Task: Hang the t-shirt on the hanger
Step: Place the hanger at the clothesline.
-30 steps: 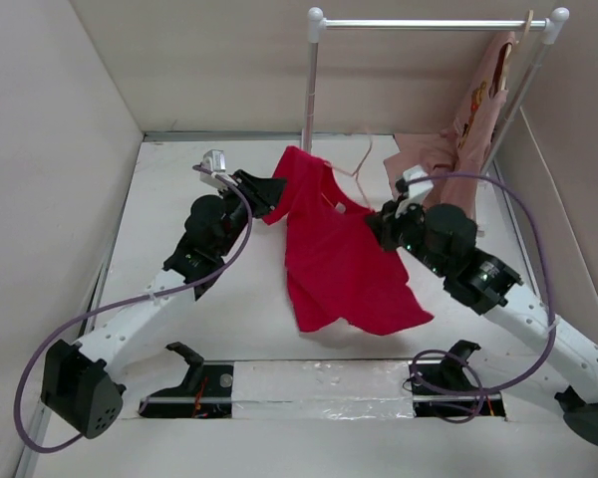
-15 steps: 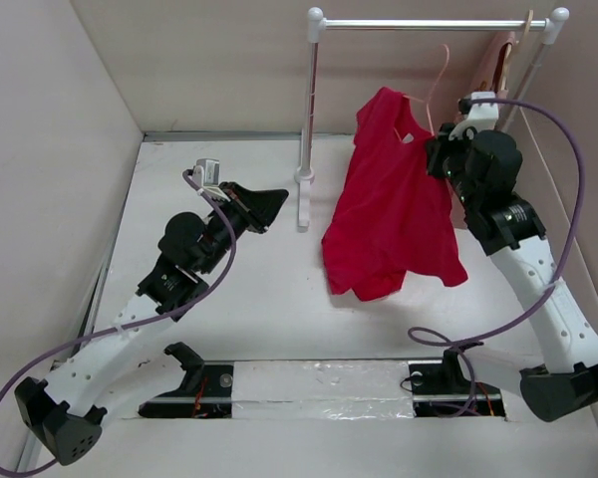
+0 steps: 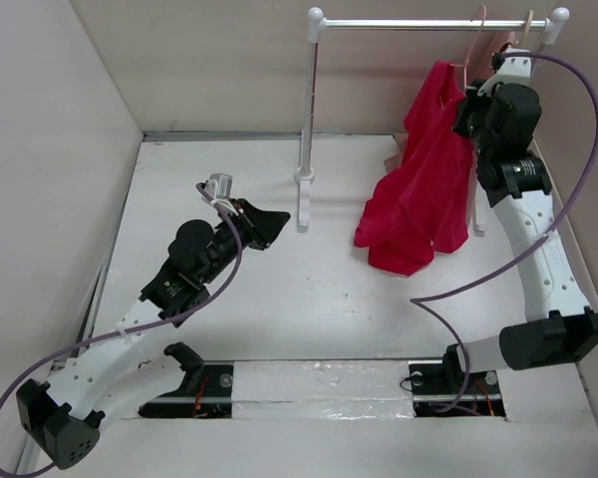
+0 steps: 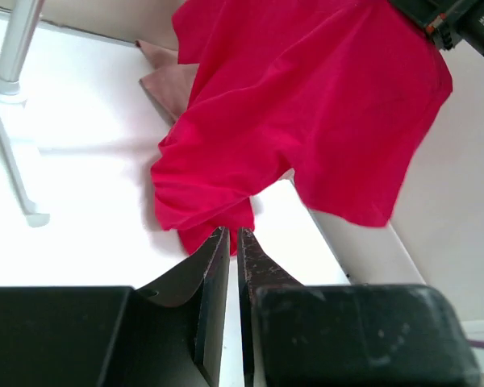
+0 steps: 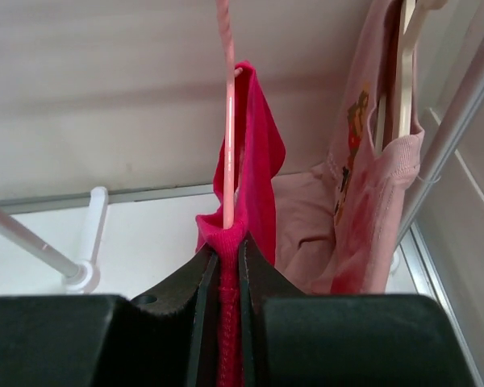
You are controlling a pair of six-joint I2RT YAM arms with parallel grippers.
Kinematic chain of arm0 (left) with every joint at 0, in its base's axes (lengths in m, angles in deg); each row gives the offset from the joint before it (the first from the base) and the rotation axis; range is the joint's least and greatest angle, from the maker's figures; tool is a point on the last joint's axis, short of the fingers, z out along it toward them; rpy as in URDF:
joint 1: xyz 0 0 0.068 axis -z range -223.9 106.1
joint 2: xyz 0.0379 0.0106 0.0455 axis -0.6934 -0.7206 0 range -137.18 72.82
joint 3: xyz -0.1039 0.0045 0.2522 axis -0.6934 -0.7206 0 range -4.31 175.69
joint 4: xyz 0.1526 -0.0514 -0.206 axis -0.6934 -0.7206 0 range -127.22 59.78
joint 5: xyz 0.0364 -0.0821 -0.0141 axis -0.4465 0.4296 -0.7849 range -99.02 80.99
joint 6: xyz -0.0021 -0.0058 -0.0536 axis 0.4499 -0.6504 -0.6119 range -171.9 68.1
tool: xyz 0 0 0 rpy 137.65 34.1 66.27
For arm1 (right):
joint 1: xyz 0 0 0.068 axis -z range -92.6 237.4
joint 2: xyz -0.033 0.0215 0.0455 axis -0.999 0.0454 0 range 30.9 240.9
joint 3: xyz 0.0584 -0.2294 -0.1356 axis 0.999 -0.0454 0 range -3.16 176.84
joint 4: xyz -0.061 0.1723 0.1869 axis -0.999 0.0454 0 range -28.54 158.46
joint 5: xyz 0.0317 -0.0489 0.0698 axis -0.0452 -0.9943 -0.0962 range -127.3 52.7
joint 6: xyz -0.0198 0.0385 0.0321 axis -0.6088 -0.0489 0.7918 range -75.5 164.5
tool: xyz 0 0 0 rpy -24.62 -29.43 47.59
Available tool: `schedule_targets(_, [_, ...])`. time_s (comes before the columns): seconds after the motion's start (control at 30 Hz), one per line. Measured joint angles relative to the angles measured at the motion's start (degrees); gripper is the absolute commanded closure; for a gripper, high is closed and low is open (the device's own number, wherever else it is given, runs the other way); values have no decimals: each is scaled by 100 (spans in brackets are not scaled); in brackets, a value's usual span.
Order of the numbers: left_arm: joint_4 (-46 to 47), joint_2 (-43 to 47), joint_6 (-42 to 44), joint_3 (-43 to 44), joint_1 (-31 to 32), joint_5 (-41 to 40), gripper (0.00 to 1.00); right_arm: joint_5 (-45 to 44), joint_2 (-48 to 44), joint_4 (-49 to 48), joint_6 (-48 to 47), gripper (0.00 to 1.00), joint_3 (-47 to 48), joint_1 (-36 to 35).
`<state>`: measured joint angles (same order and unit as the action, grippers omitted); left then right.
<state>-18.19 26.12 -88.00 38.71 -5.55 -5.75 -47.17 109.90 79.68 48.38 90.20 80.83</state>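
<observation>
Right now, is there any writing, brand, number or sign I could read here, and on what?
None can be read in any view.
The dusty pink cloth shirt: a printed yellow-and-red graphic, too blurred to make out letters.
The bright red plain cloth t-shirt: no print visible.

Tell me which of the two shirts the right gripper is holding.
The plain crimson t-shirt, pinched with the pink wire hanger in the right gripper. The dusty pink shirt with the printed graphic hangs free beside it.
</observation>
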Motion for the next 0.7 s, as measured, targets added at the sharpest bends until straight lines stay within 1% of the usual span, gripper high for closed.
schedule_targets(0.2, [-101, 131, 79, -7, 0, -79, 92, 304, 551, -247, 94, 100, 133, 339])
schedule_targets(0.4, [-120, 98, 116, -9, 0, -79, 91, 461, 693, -389, 199, 100, 133, 439])
schedule_targets(0.7, [-120, -22, 114, -33, 0, -74, 82, 496, 664, -682, 275, 100, 79, 634])
